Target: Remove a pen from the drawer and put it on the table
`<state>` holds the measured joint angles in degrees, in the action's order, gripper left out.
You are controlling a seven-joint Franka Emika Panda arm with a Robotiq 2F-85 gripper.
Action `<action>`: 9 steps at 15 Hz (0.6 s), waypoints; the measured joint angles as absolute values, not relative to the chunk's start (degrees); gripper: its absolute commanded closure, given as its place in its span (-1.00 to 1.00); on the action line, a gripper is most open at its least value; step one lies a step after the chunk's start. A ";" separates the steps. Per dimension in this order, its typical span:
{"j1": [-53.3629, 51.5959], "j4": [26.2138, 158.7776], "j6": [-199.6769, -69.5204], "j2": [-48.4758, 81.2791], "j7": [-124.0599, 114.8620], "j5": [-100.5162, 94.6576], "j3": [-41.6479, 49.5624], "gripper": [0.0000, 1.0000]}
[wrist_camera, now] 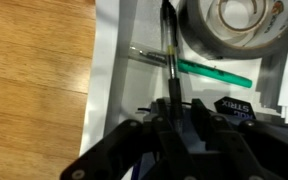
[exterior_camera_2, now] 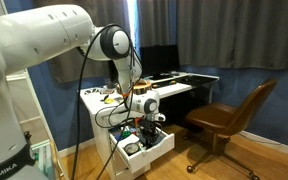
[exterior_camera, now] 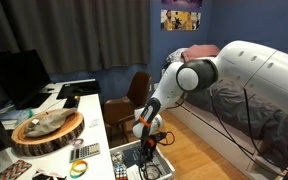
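Note:
The drawer (exterior_camera: 120,152) is pulled out below the white table (exterior_camera: 92,112); both also show in an exterior view, the drawer (exterior_camera_2: 162,144) under the table (exterior_camera_2: 179,87). My gripper (exterior_camera: 147,141) hangs over the open drawer, seen in both exterior views (exterior_camera_2: 148,124). In the wrist view the gripper (wrist_camera: 172,108) is closing on a black pen (wrist_camera: 170,52), which sticks out ahead of the jaws above the drawer's contents. A green pen (wrist_camera: 218,73) lies crosswise in the drawer below it. The drawer's white wall (wrist_camera: 108,60) runs along the left.
A roll of tape (wrist_camera: 240,18) and a dark label (wrist_camera: 234,104) lie in the drawer. A round bark-edged wooden slab (exterior_camera: 46,130) and a monitor (exterior_camera: 19,75) stand on the table. A brown chair (exterior_camera_2: 229,115) stands beside it. The wood floor (wrist_camera: 34,70) lies beside the drawer.

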<state>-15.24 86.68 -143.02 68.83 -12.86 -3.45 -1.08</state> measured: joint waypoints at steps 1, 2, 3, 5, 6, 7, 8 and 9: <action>-15.24 86.16 -142.64 69.18 -12.86 -3.45 -1.08 1.00; -15.24 85.69 -142.25 69.47 -12.86 -3.45 -1.08 1.00; -15.24 85.17 -141.76 69.77 -12.86 -3.45 -1.07 0.93; -15.24 84.55 -140.97 70.03 -12.86 -3.46 -1.07 0.93; -15.26 84.45 -140.88 70.03 -12.86 -3.46 -1.07 0.93; -15.29 84.42 -140.88 69.98 -12.86 -3.46 -1.09 0.93; -15.37 84.42 -140.97 69.84 -12.84 -3.48 -1.10 0.93; -15.56 84.47 -141.37 69.57 -12.81 -3.52 -1.11 0.93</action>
